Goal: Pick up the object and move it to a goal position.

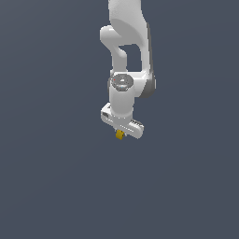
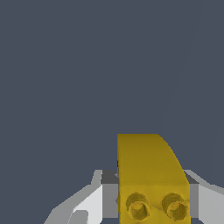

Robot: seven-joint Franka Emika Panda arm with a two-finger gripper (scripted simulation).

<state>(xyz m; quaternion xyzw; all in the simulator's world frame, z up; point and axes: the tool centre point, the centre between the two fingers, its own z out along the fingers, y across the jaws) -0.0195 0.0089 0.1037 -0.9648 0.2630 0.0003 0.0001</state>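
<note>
hanging from the top of the exterior view, the white arm [image 1: 125,51] descends in stacked segments to a grey-capped wrist joint [image 1: 122,82], sitting a little toward the exterior view's right of centre. all around it: flat slate-blue background, no visible surface edge.

below the wrist, the gripper [image 1: 121,135] sits as a white crossbar, tilted so its end on the exterior view's right hangs lower. the object [image 1: 120,135], a small mustard-yellow piece, pokes out just under the crossbar's middle, touching the gripper and far smaller than it.

wrist view, left to right: a white and grey finger [image 2: 89,202], then the object [image 2: 151,175] filling the space between the fingers, then the second finger [image 2: 205,197] at the frame edge. the object is a yellow block with one rounded, sloping corner and two round studs on the face nearest the camera (studs a darker yellow). both fingers press against its sides; the claw is clamped on the object.

whether the object is lifted off any surface, cannot tell.
</note>
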